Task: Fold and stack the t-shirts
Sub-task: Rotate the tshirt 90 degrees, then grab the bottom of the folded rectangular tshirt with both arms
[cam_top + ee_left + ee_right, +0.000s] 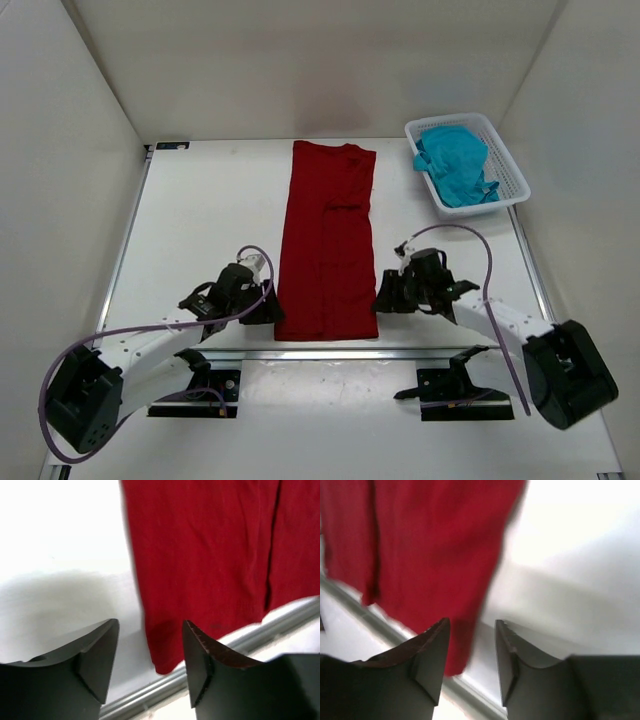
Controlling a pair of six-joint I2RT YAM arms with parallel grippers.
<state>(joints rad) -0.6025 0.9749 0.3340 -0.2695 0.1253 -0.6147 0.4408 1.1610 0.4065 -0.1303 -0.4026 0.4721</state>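
The dark red t-shirt (328,240) lies flat on the table, folded lengthwise into a long strip running from far to near. My left gripper (272,310) is open at the strip's near left corner; that corner (165,660) sits between its fingers. My right gripper (382,300) is open at the near right corner (457,665). Neither holds cloth. The teal t-shirt (455,165) lies crumpled in the white basket (512,190) at the far right.
A metal rail (350,352) runs along the table's near edge just below the red shirt; it shows in the left wrist view (280,625) and the right wrist view (365,612). White walls enclose the table on three sides.
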